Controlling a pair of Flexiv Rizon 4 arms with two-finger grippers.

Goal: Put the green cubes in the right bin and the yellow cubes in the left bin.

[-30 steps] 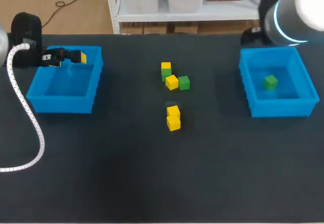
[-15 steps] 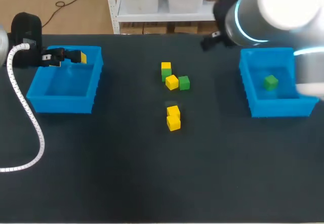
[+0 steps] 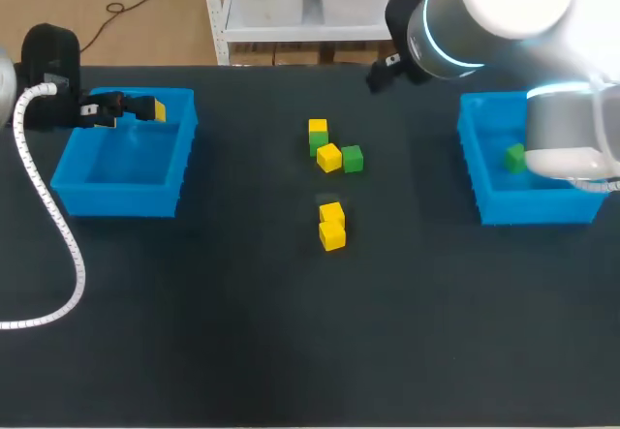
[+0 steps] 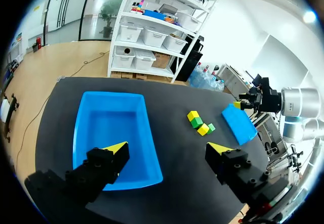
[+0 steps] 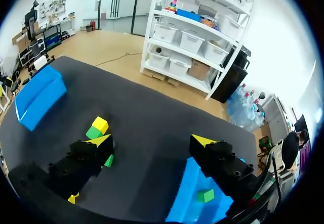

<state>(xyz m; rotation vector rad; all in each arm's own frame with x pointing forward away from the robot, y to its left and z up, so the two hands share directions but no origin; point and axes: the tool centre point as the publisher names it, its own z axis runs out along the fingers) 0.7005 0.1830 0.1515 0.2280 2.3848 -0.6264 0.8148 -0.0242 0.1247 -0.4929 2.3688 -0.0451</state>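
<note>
Right claw (image 5: 152,141) wide, empty, nearer the cube cluster (image 3: 329,157); nearest green cube (image 3: 352,158) lies on its left side. Left claw (image 4: 168,147) wide, over left bin (image 4: 111,128).

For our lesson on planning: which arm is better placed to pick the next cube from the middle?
Right, probably: the right gripper, open, hangs near the loose green cube; the left gripper sits at the left bin, farther off.
</note>
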